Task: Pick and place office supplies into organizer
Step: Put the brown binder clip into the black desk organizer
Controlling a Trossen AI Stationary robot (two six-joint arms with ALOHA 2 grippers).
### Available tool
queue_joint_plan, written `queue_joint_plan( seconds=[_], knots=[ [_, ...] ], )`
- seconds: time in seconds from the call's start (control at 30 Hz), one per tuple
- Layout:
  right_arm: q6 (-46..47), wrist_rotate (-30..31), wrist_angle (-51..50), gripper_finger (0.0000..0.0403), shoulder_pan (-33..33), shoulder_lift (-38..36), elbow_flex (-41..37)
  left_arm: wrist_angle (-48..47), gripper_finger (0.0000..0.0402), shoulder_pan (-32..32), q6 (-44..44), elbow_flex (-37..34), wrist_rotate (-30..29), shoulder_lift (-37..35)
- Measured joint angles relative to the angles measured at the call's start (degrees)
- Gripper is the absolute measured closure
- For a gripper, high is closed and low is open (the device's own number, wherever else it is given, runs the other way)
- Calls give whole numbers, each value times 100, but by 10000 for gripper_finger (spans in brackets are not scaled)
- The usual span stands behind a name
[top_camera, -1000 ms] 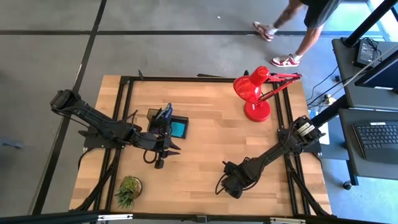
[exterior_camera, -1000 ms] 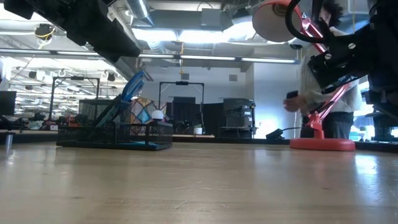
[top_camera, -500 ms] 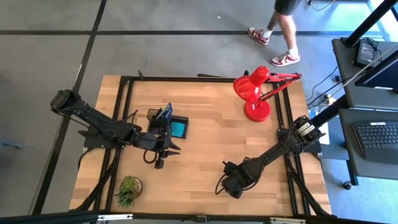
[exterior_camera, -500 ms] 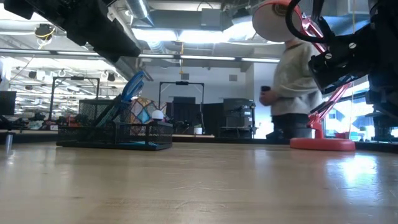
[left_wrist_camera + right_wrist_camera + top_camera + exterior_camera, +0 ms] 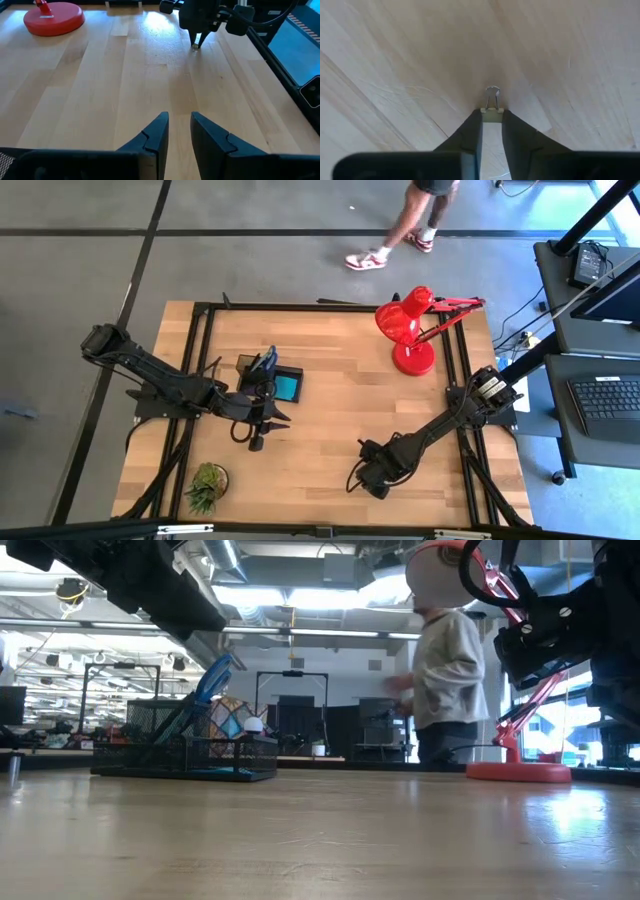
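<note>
Person [image 5: 445, 680] crosses grey floor [image 5: 300, 265] behind wooden table [image 5: 340, 410].

The binder clip [image 5: 492, 111] sits mostly hidden between the right gripper [image 5: 491, 131] fingertips; the person's [image 5: 445, 680] head hides behind the lampshade [image 5: 440, 575]

Right gripper [image 5: 492, 116] over pale wooden table [image 5: 395, 60], jaws pinching small binder clip [image 5: 492, 109], wire loops forward

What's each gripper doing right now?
Left gripper: slightly open, empty, beside the organizer.
Right gripper: shut on a binder clip at the table.
</note>
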Motion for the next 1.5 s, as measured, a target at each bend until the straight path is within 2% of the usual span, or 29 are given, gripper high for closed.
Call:
queue_joint_plan(
  seconds=[0.27,0.43,0.67,0.8,0.93,1.03,1.13,1.27,1.5],
  knots=[
    [-2,27,-9,342,0,0,5,0,327,0,68,0,0,0],
    [-414,64,-238,346,-38,41,295,29,326,-35,1231,0,89,0],
    [-1174,389,-184,348,-265,66,956,619,313,-139,2825,7,724,80],
    [-1748,450,-145,348,-424,63,1383,1067,307,-271,4085,6,986,610],
    [-2384,483,132,344,-636,61,1782,2281,304,-395,5743,7,984,1378],
    [-2845,380,417,344,-768,44,2070,3299,297,-431,6464,7,854,1903],
    [-3157,157,638,345,-876,44,2292,3843,286,-411,6999,10,713,2275],
    [-3306,85,700,344,-965,33,2499,3941,274,-418,7546,97,444,2533],
    [-3304,72,690,344,-1132,33,2509,3944,271,-422,7550,408,355,2618]
  ],
)
